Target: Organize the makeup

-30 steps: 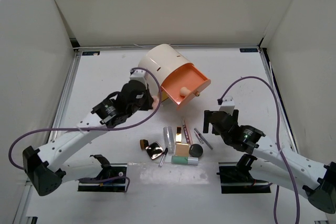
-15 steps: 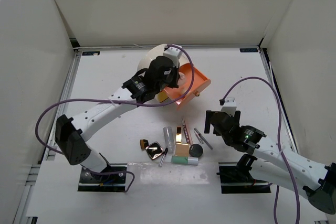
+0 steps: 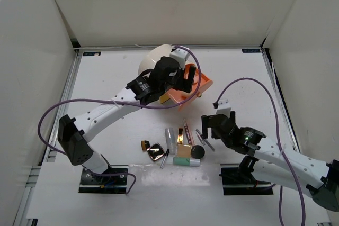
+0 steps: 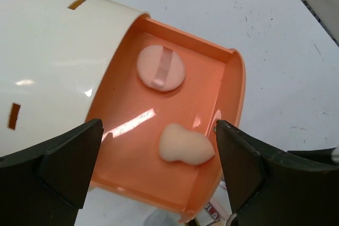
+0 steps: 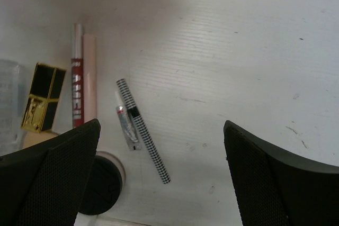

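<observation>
Fingers [image 4: 63,168] of the left gripper [image 4: 159,126] are spread wide with nothing between them, hanging right over the pulled-out orange drawer [image 4: 233,93] of the cream cylindrical box [image 4: 53,51]. In that drawer lie two pieces of the makeup: a round pink puff [image 4: 160,68] toward the back and an egg-shaped peach sponge [image 4: 185,145] by the front wall, apart from each other and free of the gripper. I'd call this the release end of a drop-off. Across the way the right gripper [image 5: 161,125] is just as wide and empty, poised above the table [image 5: 249,35] with a checked pencil [image 5: 143,130] lying under the gap, a short silver stick [image 5: 125,125] touching its side and a pink pencil [image 5: 89,78] close by. The clear tube [image 3: 170,137], tan pad [image 3: 183,150], mint-green tube [image 3: 186,162], square compact [image 3: 155,152] and black round compact [image 3: 197,152] are bunched on the table between the arms, so plenty remains. Next, I reckon, the right gripper goes down on that checked pencil. It lies flat and thin, so the fingers must straddle it crosswise and come very low. The left should lift clear to leave the drawer free.
</observation>
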Robot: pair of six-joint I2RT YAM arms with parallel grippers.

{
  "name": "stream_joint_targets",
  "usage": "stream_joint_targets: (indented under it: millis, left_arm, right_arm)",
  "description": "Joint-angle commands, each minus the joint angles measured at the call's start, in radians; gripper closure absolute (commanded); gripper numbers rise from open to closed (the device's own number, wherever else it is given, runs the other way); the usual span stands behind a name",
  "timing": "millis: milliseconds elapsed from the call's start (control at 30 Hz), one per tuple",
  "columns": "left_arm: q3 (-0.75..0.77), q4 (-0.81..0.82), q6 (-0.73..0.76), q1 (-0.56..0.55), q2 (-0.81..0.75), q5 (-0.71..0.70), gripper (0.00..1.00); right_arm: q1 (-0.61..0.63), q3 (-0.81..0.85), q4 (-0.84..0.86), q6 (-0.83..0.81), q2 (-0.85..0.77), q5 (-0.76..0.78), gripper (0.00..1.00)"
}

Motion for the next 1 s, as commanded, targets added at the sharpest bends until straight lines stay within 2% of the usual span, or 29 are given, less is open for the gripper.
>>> stream_joint_targets:
  millis: [0, 100, 233, 367, 500, 600, 667, 733, 967]
  left_arm:
    - [0.020, -0.069, -0.038, -0.016, -0.132, -0.033, 0.02]
    - [-0.060, -0.167, -0.127, -0.024, -0.242, -0.107, 0.02]
    - [-0.204, -0.345, -0.341, -0.025, -0.420, -0.285, 0.02]
    - [-0.319, -0.596, -0.538, -0.024, -0.562, -0.354, 0.02]
    - [-0.436, -0.698, -0.680, -0.024, -0.649, -0.354, 0.02]
    - [-0.457, -0.732, -0.705, -0.022, -0.669, -0.339, 0.02]
    - [-0.439, -0.762, -0.722, -0.022, -0.672, -0.322, 0.02]
    - [-0.427, -0.775, -0.724, -0.022, -0.684, -0.301, 0.02]
    - [-0.463, -0.805, -0.742, -0.024, -0.776, -0.290, 0.02]
  right_arm:
    - [0.085, 0.057, 0.057, -0.070, 0.054, -0.006, 0.01]
    - [0.202, 0.091, 0.076, -0.089, 0.165, 0.037, 0.01]
    - [0.334, 0.130, 0.174, -0.119, 0.281, 0.019, 0.02]
    - [0.368, 0.163, 0.315, -0.150, 0.383, -0.055, 0.05]
    - [0.386, 0.209, 0.468, -0.153, 0.518, -0.107, 0.10]
    - [0.392, 0.253, 0.518, -0.144, 0.628, -0.101, 0.15]
    - [0.389, 0.322, 0.481, -0.095, 0.717, -0.058, 0.16]
    - [0.392, 0.370, 0.463, -0.071, 0.784, -0.043, 0.22]
    - [0.392, 0.382, 0.426, 0.083, 0.877, 0.031, 0.30]
